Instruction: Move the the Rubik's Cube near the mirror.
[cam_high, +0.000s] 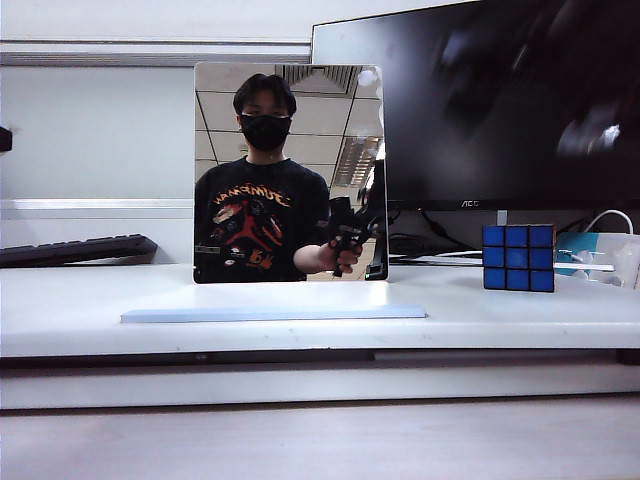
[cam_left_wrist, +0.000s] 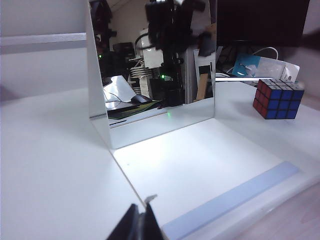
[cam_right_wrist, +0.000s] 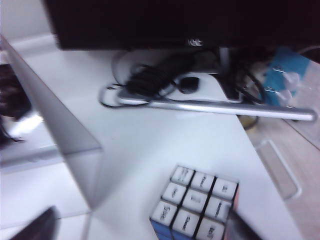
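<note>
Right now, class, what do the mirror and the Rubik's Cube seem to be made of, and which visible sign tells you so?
The mirror: probably glass or polished acrylic, glossy, since it reflects a masked person and ceiling tiles sharply; its frameless edge leaves the choice open.
The Rubik's Cube: likely hard plastic, a black body with smooth blue squares showing a slight sheen.

Left claw (cam_left_wrist: 141, 223): low at its wrist view's edge, fingers pressed together. Right claw (cam_right_wrist: 140, 227): fingers spread wide apart at the frame's corners, holding nothing.
</note>
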